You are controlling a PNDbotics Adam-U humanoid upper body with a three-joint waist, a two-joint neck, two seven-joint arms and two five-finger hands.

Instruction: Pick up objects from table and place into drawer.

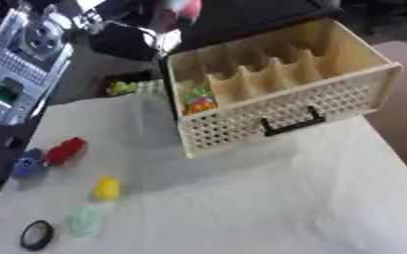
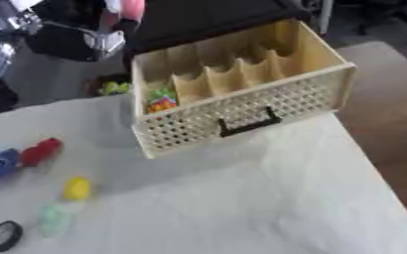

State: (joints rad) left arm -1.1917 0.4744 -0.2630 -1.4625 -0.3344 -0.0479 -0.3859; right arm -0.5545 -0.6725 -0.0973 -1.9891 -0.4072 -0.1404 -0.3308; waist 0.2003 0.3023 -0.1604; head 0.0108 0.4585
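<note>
A robot hand showed at the top of both views. The wooden drawer sat at the far side of the table, pulled open, its perforated front and black handle facing near, its inside split by wavy dividers. One bright multicoloured piece already lay in the leftmost compartment. The rest waited well apart from it on the near left of the white cloth: a red object touching a blue one, a yellow object nearer, then a pale green one, and a black ring nearest the edge. All looked small and light, probably toy-like and rigid enough to pinch across the middle. The rounded yellow one could roll or slip, so fingers either side seemed wisest. The flat ring lay low on the cloth and would likely be the awkward one, needing a lift at its rim.
</note>
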